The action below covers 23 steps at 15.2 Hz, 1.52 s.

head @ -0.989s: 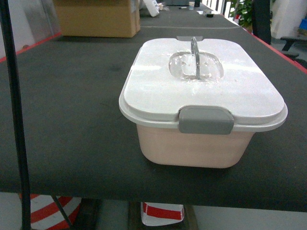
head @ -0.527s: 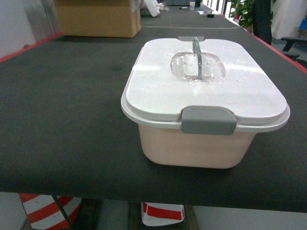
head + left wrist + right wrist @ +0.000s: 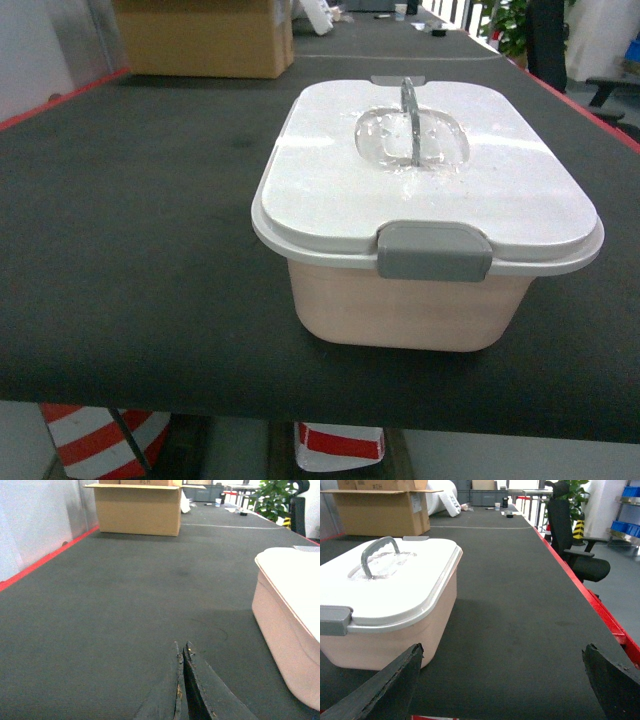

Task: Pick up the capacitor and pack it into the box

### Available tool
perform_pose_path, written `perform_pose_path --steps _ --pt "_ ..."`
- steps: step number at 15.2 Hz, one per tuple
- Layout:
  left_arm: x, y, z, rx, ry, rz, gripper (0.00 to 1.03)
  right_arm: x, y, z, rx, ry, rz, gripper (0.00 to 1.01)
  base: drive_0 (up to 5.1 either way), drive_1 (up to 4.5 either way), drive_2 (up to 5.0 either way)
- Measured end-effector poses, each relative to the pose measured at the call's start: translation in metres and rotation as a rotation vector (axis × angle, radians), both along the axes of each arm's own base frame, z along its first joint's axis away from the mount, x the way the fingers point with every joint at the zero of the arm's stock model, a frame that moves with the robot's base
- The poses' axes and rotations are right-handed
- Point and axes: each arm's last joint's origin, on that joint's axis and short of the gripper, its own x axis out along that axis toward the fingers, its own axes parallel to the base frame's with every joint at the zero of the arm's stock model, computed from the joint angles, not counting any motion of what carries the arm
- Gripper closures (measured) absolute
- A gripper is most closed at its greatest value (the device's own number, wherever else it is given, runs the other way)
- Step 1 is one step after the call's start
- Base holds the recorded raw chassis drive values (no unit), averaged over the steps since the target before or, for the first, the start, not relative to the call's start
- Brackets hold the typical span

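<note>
Gone since a second ago: a dark pole at left. Sits on the table (image 3: 150,250), near its front edge, lid latched: the box (image 3: 425,215). No capacitor visible (step: opening the box first, probably). Left fingers (image 3: 182,680) pressed together, empty; right fingers (image 3: 502,680) spread wide, holding nothing.

lidded box (image 3: 410,300), dark table (image 3: 140,250), cardboard carton (image 3: 205,38)

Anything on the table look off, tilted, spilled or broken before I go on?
Nothing stands out. The box sits flat on the table, lid seated, front latch down, handle upright. No capacitor is visible in any view.
</note>
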Motion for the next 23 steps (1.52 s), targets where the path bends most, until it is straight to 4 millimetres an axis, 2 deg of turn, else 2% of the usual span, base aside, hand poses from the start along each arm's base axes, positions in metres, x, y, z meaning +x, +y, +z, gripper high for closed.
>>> perform_pose_path --steps 3,5,7,8,16,23 --pt "-0.008 0.003 -0.003 0.0 0.0 -0.007 1.01 0.0 0.0 0.0 0.0 0.0 0.0 0.03 0.0 0.0 0.0" --pt "-0.018 0.015 -0.008 0.0 0.003 0.004 1.01 0.0 0.0 0.0 0.0 0.0 0.0 0.03 0.0 0.0 0.0" --pt "-0.025 0.014 -0.013 0.0 -0.032 -0.01 1.01 0.0 0.0 0.0 0.0 -0.001 0.0 0.03 0.0 0.0 0.0" --pt "-0.027 0.015 -0.018 0.0 0.005 -0.008 1.01 0.0 0.0 0.0 0.0 0.0 0.0 0.03 0.0 0.0 0.0" --pt "-0.047 0.015 -0.012 0.001 -0.021 -0.006 1.01 0.0 0.0 0.0 0.0 0.0 0.0 0.03 0.0 0.0 0.0" --pt "-0.055 0.015 -0.012 0.001 -0.024 -0.006 1.01 0.0 0.0 0.0 0.0 0.0 0.0 0.03 0.0 0.0 0.0"
